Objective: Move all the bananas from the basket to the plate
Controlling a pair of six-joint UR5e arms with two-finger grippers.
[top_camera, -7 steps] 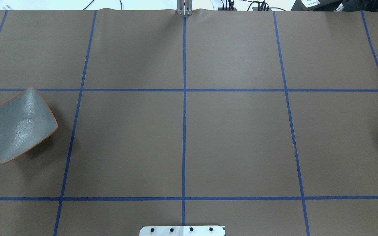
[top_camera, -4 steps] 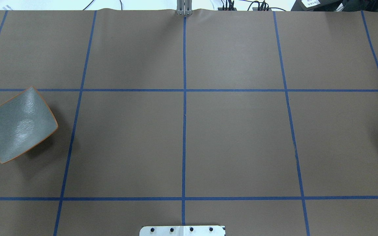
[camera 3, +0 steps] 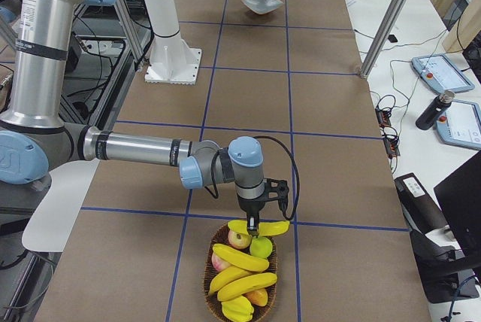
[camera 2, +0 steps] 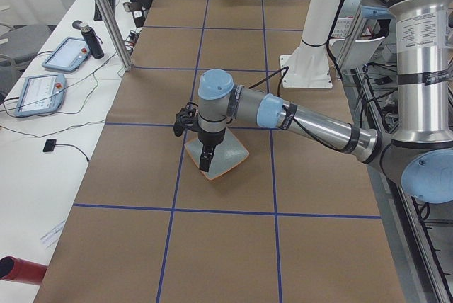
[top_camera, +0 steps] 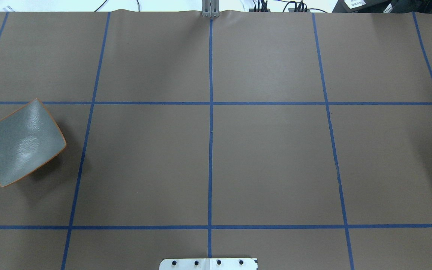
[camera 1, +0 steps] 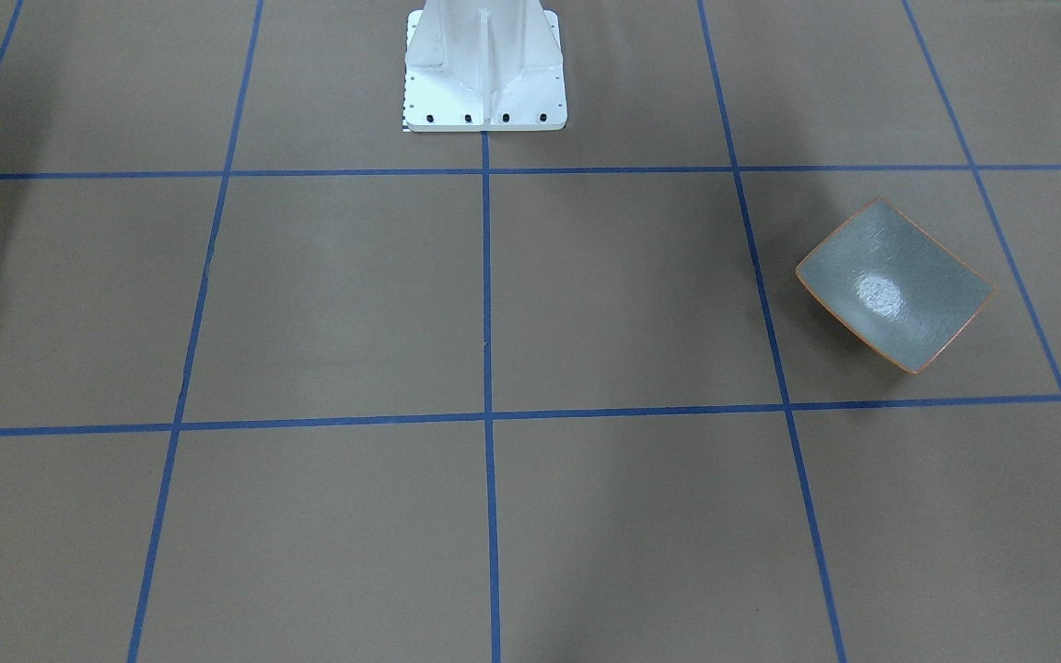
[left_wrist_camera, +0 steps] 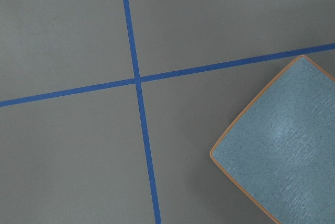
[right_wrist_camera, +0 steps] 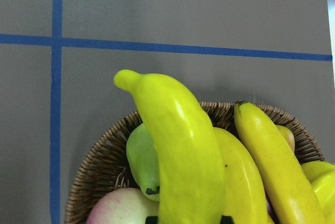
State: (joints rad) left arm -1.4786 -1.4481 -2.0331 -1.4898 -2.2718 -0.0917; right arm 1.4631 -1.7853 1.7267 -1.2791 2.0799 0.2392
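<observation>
Low in the right-side view, the basket [right_wrist_camera: 104,150] held most bananas [camera 3: 240,258]. My right gripper [camera 3: 252,226] was clamped on one banana [right_wrist_camera: 183,150] just above them. Far off, at top centre, the plate [camera 3: 262,3] lay bare. The left gripper [camera 2: 206,163] hung over it, and I could not tell whether it was open or closed. I judged this the pick step; next I needed a clean lift and a long carry across.
</observation>
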